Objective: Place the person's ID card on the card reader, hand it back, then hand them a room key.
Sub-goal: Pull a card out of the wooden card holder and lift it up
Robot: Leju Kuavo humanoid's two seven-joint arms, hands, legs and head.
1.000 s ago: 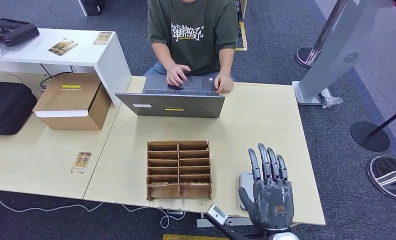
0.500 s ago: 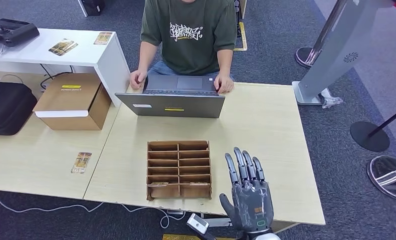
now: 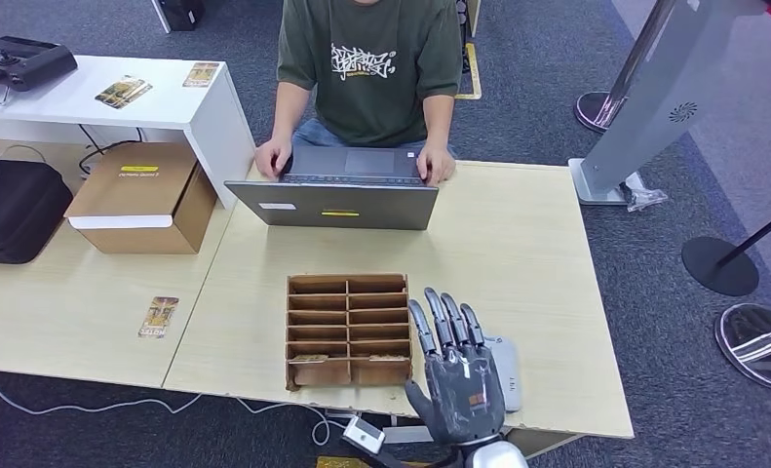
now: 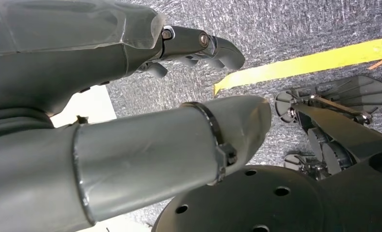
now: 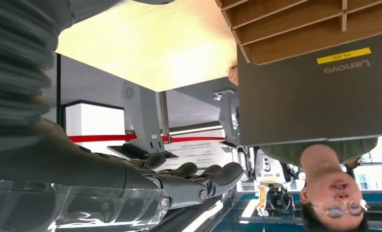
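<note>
R hand [image 3: 459,380] spread, empty, at near surface [image 3: 518,253] edge beside wooden rack [image 3: 348,330] | partly hides card reader [image 3: 506,370] | L hand [image 4: 131,43] fingers apart, hanging.

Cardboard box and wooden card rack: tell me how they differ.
The cardboard box is closed, with a white strip and yellow label; the wooden card rack is open, split into compartments. The box sits on the left table, the rack nearer the right hand. Both are brown.

I see the desk [image 3: 518,234] carrying a laptop [image 3: 334,203] at its far edge, a wooden organizer [image 3: 348,330] and card reader [image 3: 506,370] near its front edge.
</note>
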